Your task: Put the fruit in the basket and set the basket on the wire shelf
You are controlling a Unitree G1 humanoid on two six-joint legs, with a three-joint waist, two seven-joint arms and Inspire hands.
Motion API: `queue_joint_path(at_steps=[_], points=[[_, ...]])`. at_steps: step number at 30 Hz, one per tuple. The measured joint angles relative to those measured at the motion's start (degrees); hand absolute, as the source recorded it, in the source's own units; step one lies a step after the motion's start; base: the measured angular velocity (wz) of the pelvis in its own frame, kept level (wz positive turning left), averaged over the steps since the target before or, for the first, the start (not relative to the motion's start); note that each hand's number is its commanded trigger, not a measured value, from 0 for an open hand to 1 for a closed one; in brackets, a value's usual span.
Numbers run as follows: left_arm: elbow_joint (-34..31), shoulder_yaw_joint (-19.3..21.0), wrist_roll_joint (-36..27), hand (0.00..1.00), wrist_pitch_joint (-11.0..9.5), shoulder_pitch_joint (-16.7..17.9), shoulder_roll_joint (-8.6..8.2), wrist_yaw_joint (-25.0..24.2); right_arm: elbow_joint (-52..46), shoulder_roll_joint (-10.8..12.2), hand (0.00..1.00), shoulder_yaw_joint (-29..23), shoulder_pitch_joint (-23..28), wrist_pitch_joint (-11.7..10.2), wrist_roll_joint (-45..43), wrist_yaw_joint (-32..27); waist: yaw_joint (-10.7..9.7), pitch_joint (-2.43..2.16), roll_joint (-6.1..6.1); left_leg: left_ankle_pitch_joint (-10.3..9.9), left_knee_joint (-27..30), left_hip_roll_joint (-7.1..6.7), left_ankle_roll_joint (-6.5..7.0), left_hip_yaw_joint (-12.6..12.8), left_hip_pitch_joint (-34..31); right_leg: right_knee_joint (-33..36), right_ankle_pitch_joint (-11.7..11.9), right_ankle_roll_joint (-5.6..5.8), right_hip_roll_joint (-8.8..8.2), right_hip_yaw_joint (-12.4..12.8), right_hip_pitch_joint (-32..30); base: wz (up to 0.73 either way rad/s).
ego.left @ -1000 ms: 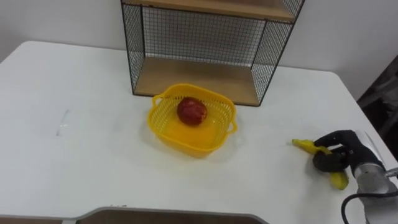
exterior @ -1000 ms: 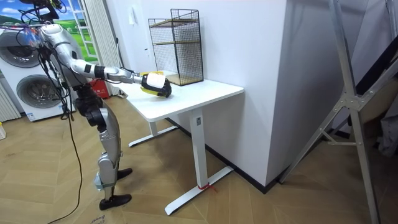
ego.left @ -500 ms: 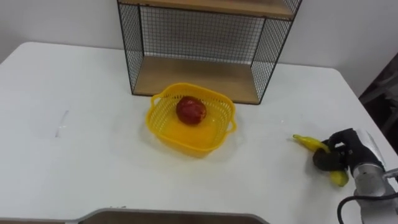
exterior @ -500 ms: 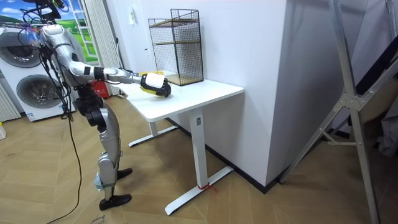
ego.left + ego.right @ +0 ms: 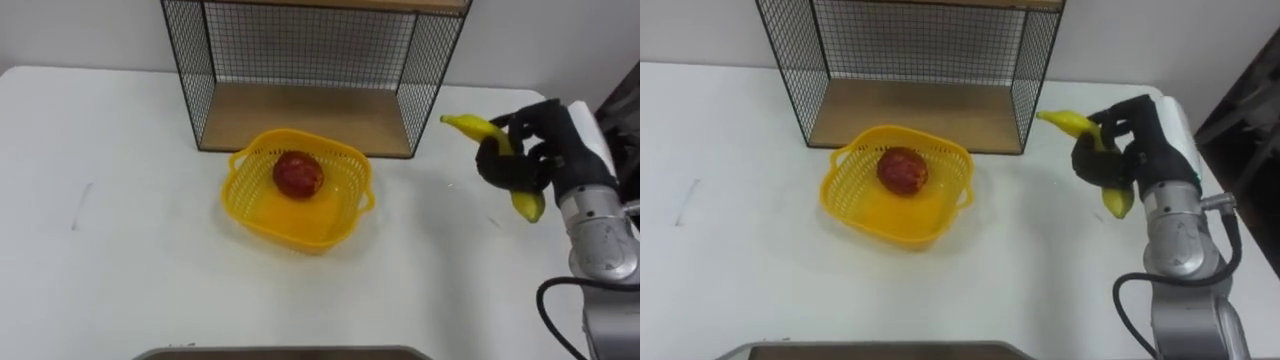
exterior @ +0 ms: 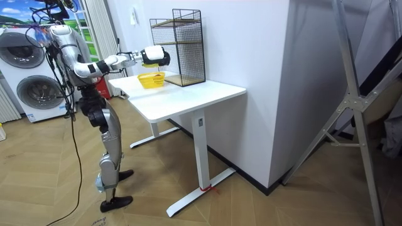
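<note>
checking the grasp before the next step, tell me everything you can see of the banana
The banana is yellow, curved and unpeeled. The right hand has its dark fingers curled round its middle, hiding that part; one tapered end sticks out toward the wire shelf, the other points down. It hangs clear of the white table, right of the yellow basket, touching nothing but the hand.

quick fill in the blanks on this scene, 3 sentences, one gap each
1. The right hand is shut on the ____.
2. The red fruit lies in the yellow ____.
3. The wire shelf stands on the white ____.

Missing words: banana; basket; table.
</note>
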Motion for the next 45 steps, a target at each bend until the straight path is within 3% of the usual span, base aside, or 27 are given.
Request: queue_joint_path(at_steps=[3, 7, 12, 14, 16, 19, 25, 37, 45], points=[[-0.01, -0.12, 0.01, 0.0, -1.02, -0.18, -0.19, -0.01, -2.46, -0.01, 1.0, 0.67, -0.2, -1.29, 0.44, 0.04, -0.07, 0.22, 0.56, 0.0, -0.11, 0.01, 0.0, -0.01, -0.03, -0.06, 0.0, 0.0, 0.04, 0.29, -0.07, 0.0], [0.0, -0.09, 0.06, 0.0, -1.49, -0.37, -0.82, -0.01, -5.0, 0.08, 1.0, 3.2, -0.3, -1.44, -0.98, 0.44, 0.14, -0.03, 0.93, 0.04, -0.33, 0.02, -0.04, 0.08, -0.07, -0.05, 0.0, 0.01, 0.06, 0.25, -0.23, 0.0], [-0.01, -0.12, -0.01, 0.0, -1.69, -1.24, -1.12, -0.01, -5.28, 0.28, 1.0, 6.89, -1.03, -1.48, -2.66, 2.96, 0.49, -0.41, -0.09, 0.21, -0.74, 0.04, -0.01, 0.25, -0.63, 0.05, 0.0, 0.0, 0.06, 0.23, -0.88, -0.01], [0.11, -1.09, -0.38, 0.0, -1.78, -1.78, -0.85, 0.01, -5.28, 0.26, 1.0, 8.14, -1.16, -1.42, -2.67, 3.75, 1.63, -0.55, -0.55, 0.24, -0.47, 0.04, -0.01, 0.48, -0.43, 0.06, 0.01, -0.01, 0.04, 0.25, -0.72, -0.02], [0.11, -1.37, -0.36, 0.0, -1.81, -2.14, -0.81, -0.01, -5.27, 0.35, 1.0, 9.31, -1.3, -1.41, -3.08, 4.59, 2.37, -0.42, -0.7, 0.24, -0.17, 0.04, -0.01, 0.36, -0.41, 0.0, 0.01, -0.01, 0.03, 0.08, -0.64, 0.02], [0.24, -2.38, -0.37, 0.0, -1.79, -2.46, -0.4, -0.14, -5.25, 0.55, 1.0, 11.03, -2.45, -1.23, -4.72, 6.13, 3.02, 0.2, -0.67, 0.24, -0.06, 0.03, 0.0, -0.1, -0.57, 0.04, 0.01, -0.01, 0.01, -0.76, -0.55, 0.07], [2.83, -2.66, -0.01, 0.0, -1.42, -3.22, -0.37, -1.13, -5.1, 1.04, 1.0, 12.73, -4.82, -1.09, -6.25, 7.0, 4.05, 0.57, -0.15, 0.23, -0.06, 0.01, -0.02, -0.63, -1.25, 0.03, 0.01, -0.01, 0.08, -0.9, -0.88, 0.04], [3.0, -4.56, 1.22, 0.0, -0.32, -5.39, -0.79, -2.62, 2.31, 2.74, 1.0, 15.44, -6.87, 0.07, -7.17, 10.45, 7.2, 0.4, -0.36, 0.34, -0.13, -0.14, -0.07, -1.22, -1.58, -0.02, 0.01, -0.01, 0.15, -0.74, -1.1, 0.02], [2.8, -5.22, 1.19, 0.0, -0.18, -6.12, -0.64, -3.78, 9.17, 2.76, 1.0, 17.97, -12.94, 0.89, -6.69, 10.02, 7.96, 0.46, -1.01, 0.34, -0.13, -0.14, -0.07, -1.44, -1.52, -0.02, 0.01, -0.01, 0.15, -0.81, -1.01, 0.01]])
